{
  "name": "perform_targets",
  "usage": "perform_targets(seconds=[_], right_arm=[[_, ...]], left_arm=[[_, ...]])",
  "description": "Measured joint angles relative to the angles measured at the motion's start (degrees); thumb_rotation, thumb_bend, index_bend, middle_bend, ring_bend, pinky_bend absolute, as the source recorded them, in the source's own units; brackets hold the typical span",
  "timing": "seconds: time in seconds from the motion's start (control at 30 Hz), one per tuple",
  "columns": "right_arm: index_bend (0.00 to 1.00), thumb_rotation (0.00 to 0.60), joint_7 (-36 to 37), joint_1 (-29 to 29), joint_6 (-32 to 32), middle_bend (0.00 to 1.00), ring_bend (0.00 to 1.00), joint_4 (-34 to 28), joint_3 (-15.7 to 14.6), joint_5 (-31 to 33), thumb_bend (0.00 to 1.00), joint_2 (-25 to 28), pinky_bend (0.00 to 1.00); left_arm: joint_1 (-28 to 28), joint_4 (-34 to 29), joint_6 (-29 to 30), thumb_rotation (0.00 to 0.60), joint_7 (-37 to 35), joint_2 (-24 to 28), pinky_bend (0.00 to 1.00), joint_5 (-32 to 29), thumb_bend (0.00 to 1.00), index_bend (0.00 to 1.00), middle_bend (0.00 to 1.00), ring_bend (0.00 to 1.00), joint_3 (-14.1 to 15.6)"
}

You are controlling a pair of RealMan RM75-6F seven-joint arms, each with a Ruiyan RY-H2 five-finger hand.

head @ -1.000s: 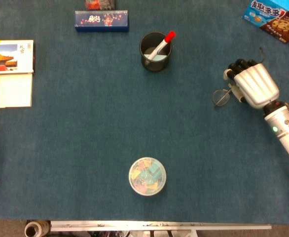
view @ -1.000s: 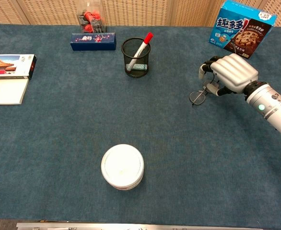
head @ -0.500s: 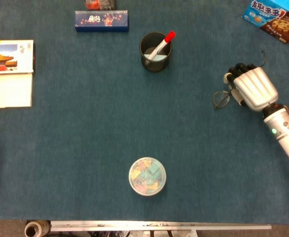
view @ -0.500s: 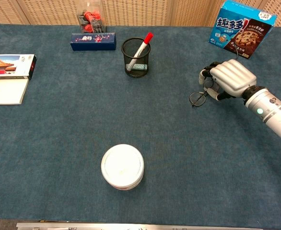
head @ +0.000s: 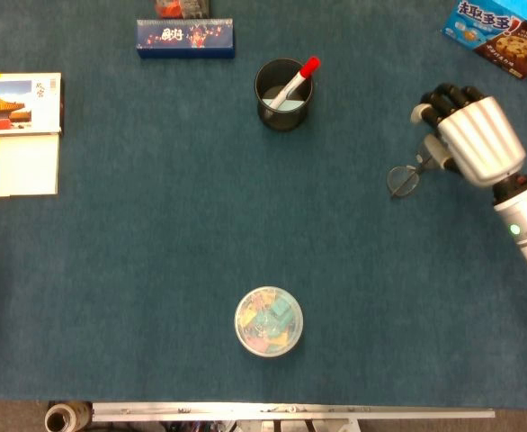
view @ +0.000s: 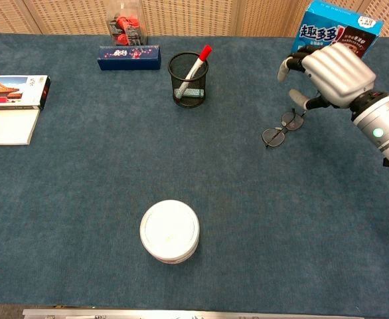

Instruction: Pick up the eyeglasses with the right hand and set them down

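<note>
While thin wire-framed eyeglasses lie flat on blue felt table, right hand raised above them, fingers spread, nothing held.

We see our white right hand raised, fingers apart, above thin wire-framed eyeglasses lying on blue cloth.

Right hand raised above the surface at far right, back upward, fingers parted, holding nothing.
</note>
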Motion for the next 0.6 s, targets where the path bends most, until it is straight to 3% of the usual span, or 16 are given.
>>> perform_targets(seconds=[0.23,0.6], right_arm=[[0.43,0.600,-2.64,-0.15,2.84,0.39,0.28,-6.82,2.65,0.51,0.36,5.15,0.42],[0.43,0.600,-5.28,-1.97,3.86,0.39,0.28,-10.59,4.46,3.47,0.36,9.19,0.42]], left_arm=[[-0.31,-0.66,-0.10,0.600,0.79,0.12,0.45,0.07,0.33,0.46,0.40,0.31,-0.06],[-0.78,-1.99,-0.09,0.600,2.18,0.65,0.45,0.08,0.33,0.46,0.40,0.31,-0.21]])
